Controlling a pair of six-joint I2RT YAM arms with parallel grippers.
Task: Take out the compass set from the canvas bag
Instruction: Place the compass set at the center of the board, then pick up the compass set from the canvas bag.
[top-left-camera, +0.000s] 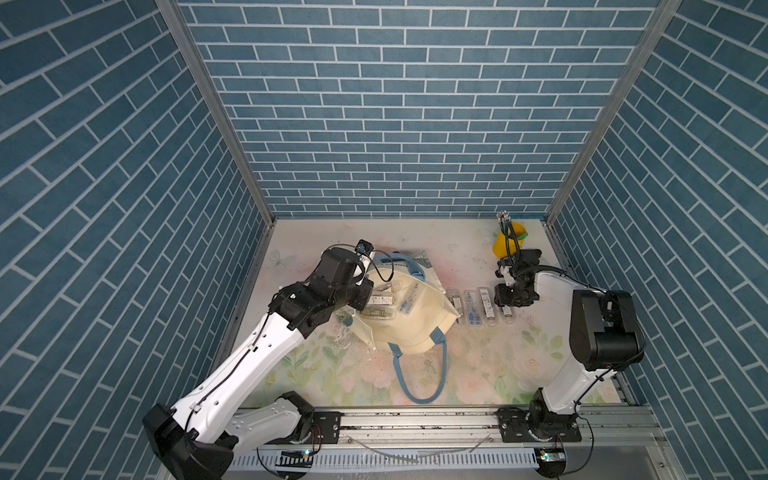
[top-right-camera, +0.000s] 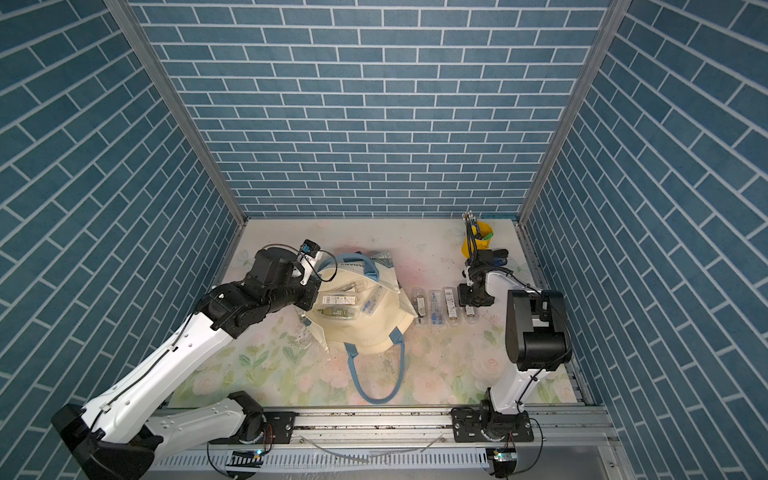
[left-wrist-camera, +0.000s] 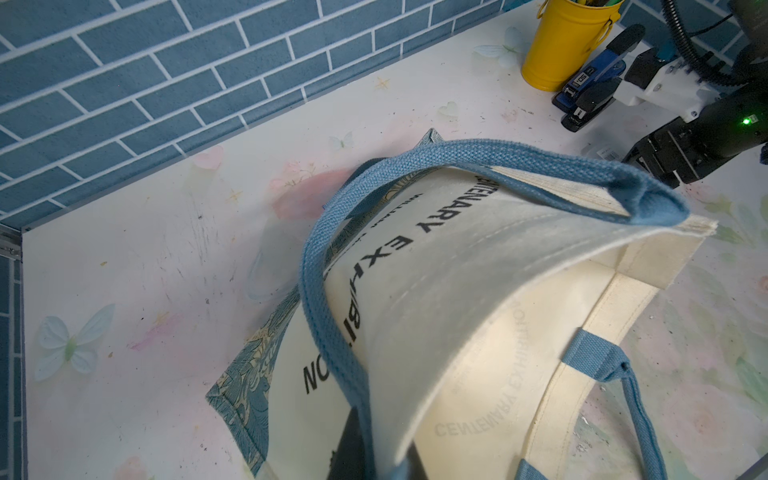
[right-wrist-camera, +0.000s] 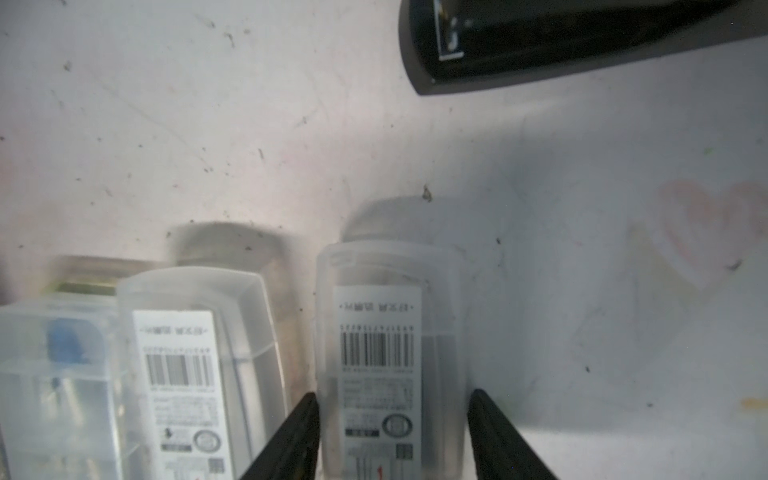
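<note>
Jaws: my left gripper (top-left-camera: 370, 297) clamped the cream, blue-strapped canvas bag (top-left-camera: 411, 332); right gripper (right-wrist-camera: 392, 392) hung parted around a compass set (right-wrist-camera: 378, 332).

Stereo pair overhead, sharing the whole floral table (top-left-camera: 478, 365).
Left wrist: close on cream canvas tote (left-wrist-camera: 457, 291); right wrist: nearer still, clear plastic case (right-wrist-camera: 382, 353).

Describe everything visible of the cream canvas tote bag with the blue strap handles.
The cream canvas tote bag lies on its side on the floral-printed table, its mouth held open. Soft woven fabric, a blue-green floral band at its base, dark printed lettering on the raised side. One blue strap handle trails over the table; the other arches above. The left gripper pinches the upper rim. Several clear plastic cases lie inside.
</note>
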